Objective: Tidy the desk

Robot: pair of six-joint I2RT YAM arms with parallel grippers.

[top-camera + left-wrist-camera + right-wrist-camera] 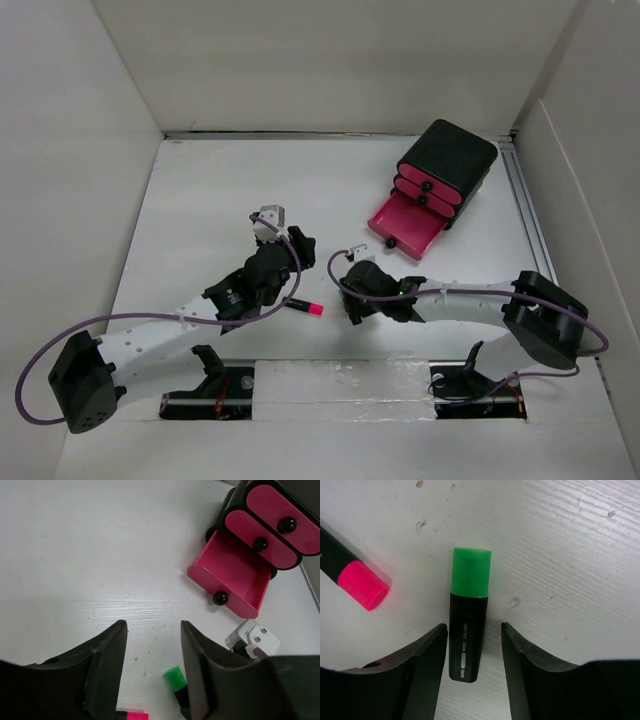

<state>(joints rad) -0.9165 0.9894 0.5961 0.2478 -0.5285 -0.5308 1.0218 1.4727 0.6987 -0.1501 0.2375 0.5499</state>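
Green-capped highlighter (467,615) lies flat on the white desk (200,200) near a pink-capped highlighter (362,585), between the spread fingers of the right gripper (472,628), seemingly lined up to pinch its barrel for the open pink drawer (235,580), while the left gripper (153,627) hovers wide and empty.
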